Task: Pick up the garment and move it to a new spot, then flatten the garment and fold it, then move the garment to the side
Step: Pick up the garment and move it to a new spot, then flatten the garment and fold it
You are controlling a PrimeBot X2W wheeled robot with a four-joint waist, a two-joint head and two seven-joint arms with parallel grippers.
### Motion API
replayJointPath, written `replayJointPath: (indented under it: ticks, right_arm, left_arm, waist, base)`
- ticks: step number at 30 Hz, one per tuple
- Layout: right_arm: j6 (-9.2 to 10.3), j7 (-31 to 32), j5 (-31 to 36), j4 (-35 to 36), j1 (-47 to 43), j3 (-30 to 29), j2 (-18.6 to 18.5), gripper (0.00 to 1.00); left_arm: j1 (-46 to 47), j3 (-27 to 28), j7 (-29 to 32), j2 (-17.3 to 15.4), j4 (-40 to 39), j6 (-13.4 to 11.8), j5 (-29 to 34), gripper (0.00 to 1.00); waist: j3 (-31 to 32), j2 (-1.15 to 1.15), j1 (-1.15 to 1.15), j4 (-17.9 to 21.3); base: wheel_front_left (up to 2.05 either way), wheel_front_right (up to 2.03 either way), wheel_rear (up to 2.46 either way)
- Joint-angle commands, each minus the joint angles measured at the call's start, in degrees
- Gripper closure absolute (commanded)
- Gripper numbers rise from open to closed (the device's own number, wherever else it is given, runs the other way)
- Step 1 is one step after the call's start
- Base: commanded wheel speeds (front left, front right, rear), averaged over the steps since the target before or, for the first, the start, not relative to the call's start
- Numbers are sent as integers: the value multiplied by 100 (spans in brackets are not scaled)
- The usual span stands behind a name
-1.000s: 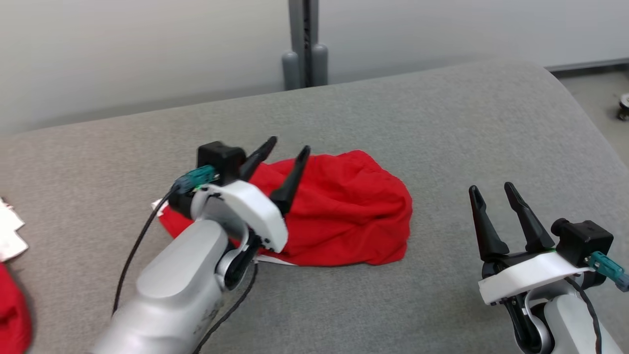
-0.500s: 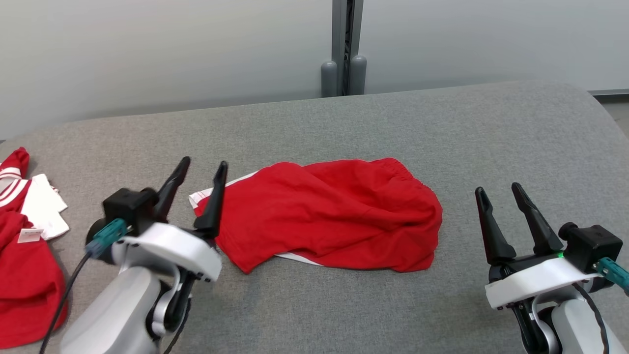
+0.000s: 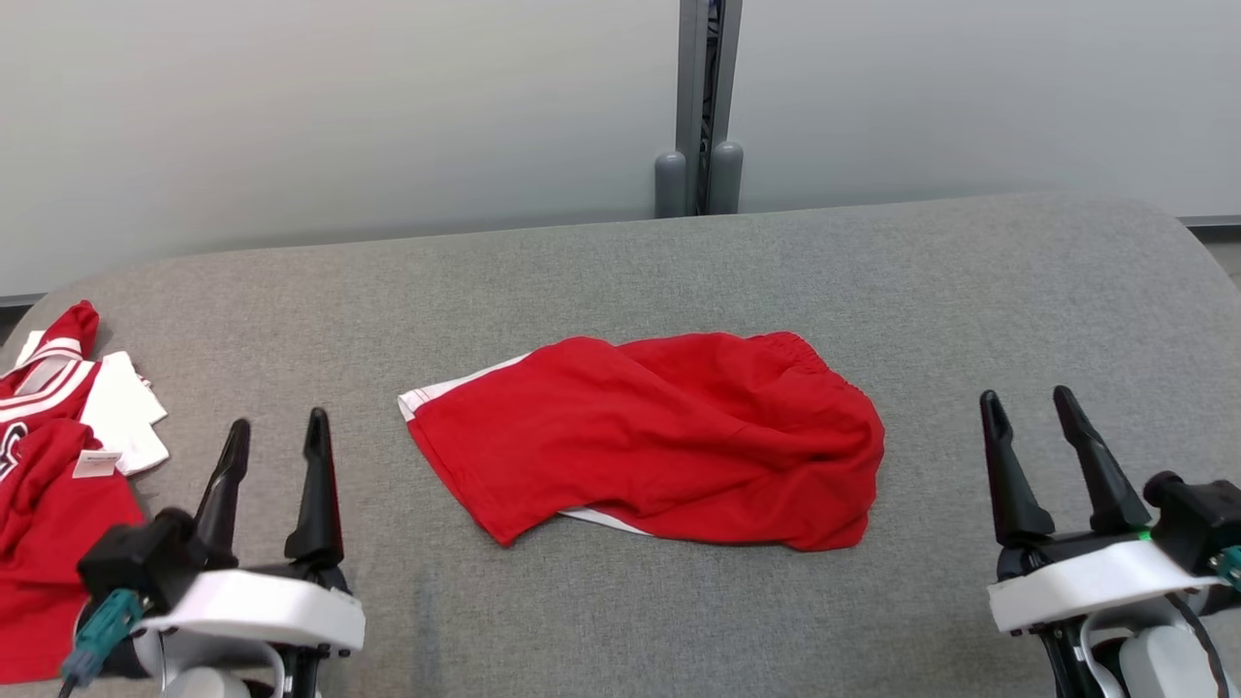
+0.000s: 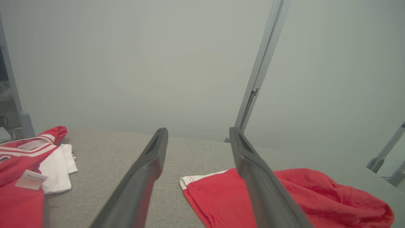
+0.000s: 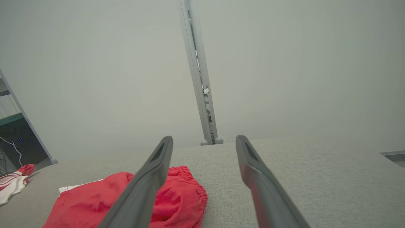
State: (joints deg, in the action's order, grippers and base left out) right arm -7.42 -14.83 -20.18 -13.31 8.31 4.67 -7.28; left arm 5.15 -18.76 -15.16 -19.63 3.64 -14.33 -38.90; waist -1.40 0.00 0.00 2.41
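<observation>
Left gripper (image 3: 278, 419) pulling back off red garment (image 3: 659, 446), now sitting low-left beside it, well apart, not touching. Head camera panning too, so red-white clothes pile (image 3: 48, 465) at far left coming into view.

One red garment (image 3: 659, 456), one red-and-white clothing heap (image 3: 48, 475), two grippers (image 3: 277, 419) (image 3: 1025, 394), one grey table (image 3: 921, 291).

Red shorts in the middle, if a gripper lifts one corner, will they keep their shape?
Probably floppy: the shorts lie rumpled in soft folds, so a lifted corner would likely leave the rest hanging. Likely light, as the cloth looks thin. On the grey cover a push would probably bunch them.
</observation>
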Motion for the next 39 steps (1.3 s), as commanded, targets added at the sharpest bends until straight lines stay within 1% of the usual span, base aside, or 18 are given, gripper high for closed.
replayJointPath:
  ticks: [1,8,13,19,27,39]
  right_arm:
    - [-13,-32,53,55,-84,-33,1,0]
    - [-13,-33,195,261,-300,-240,146,0]
    - [-13,-33,219,276,-361,-261,232,0]
    - [-13,-33,209,212,-359,-205,239,0]
    - [-13,-33,135,119,-269,-112,213,0]
    - [-13,-32,49,-30,-158,52,160,0]
  left_arm:
    - [-83,90,-14,68,-53,14,57,0]
    - [-655,664,-15,518,-181,269,560,0]
    - [-876,730,-15,781,-77,622,824,0]
    - [-795,857,-15,1026,68,836,1037,0]
    - [-706,916,-15,1149,238,1031,1219,0]
    - [-668,925,-16,1221,443,1135,1277,0]
  waist:
    - [13,0,0,-11]
    - [48,0,0,5]
    - [38,0,0,38]
    - [66,0,0,40]
    - [87,0,0,18]
    - [118,0,0,6]
  base:
    - [0,0,0]
    - [0,0,0]
    - [0,0,0]
    - [0,0,0]
    - [0,0,0]
    - [0,0,0]
